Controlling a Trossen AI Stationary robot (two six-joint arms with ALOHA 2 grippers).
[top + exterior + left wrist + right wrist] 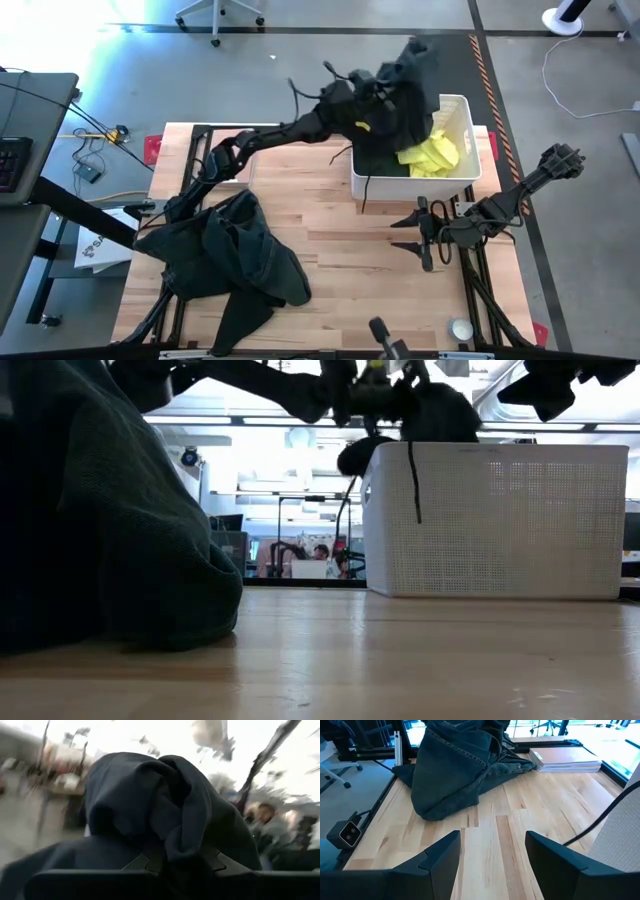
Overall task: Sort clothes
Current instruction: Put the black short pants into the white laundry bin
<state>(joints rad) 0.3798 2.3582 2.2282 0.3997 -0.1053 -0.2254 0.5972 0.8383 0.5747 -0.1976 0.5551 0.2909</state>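
Over the far side of the white basket (470, 150): one dark garment (408, 85), lifted and hanging from the left gripper (372, 100), whose fingers are pinched on a fold of it; the left wrist view shows the cloth bunched over the fingers. Inside the basket: a neon yellow garment (435, 152) and more dark cloth, a black cord hanging down the basket's front wall. Step in hand, by judgement: putting one piece into the basket. Next move calls for letting go of it so the cloth drops into the basket. Near left corner of the table (340, 215): a heap of dark clothes (235, 255), probably the lot still to go in. Right gripper (425, 235): fingers spread, empty, hovering beside the basket's near edge. Surface: pale wood planks. Room: grey floor, desks, an office chair, bright windows beyond.
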